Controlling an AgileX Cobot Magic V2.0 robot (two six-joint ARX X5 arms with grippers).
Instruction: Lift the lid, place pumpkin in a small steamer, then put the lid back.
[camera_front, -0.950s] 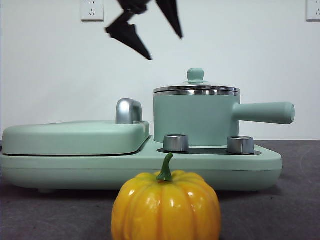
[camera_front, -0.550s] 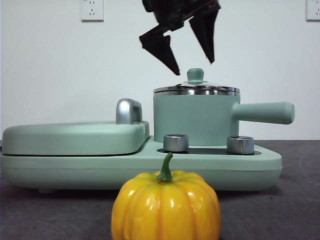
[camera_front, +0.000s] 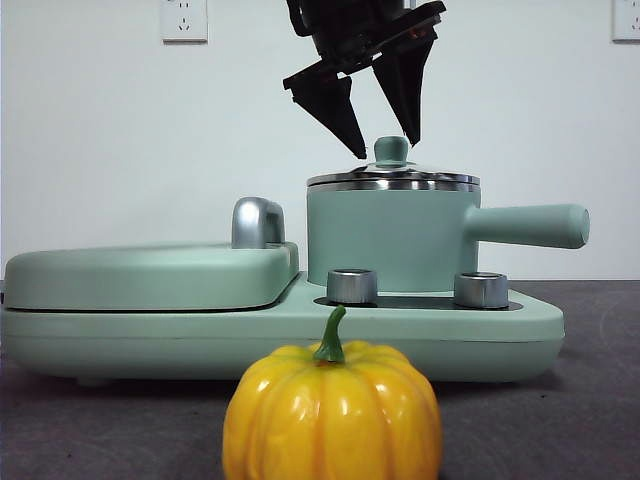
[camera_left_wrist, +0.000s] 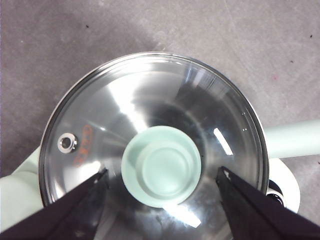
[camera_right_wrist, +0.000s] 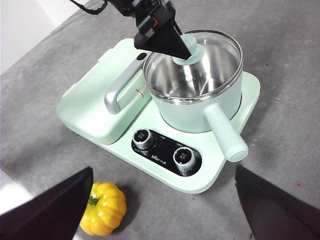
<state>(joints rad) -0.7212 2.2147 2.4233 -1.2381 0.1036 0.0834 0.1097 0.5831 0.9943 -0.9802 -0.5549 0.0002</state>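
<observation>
One lid (camera_left_wrist: 161, 172), one pumpkin (camera_front: 332, 412), one steamer (camera_front: 392, 238)

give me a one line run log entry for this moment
left gripper: open, straddling lid knob | right gripper: open, waiting | pumpkin: on table

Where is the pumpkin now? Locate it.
The pumpkin sits on the grey table in the front view's near foreground, ahead of the mint-green cooker base, apart from it, untouched by either gripper.

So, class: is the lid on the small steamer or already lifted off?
On. The lid sits flat on the small steamer rim; the open left gripper straddles its knob without gripping.
</observation>
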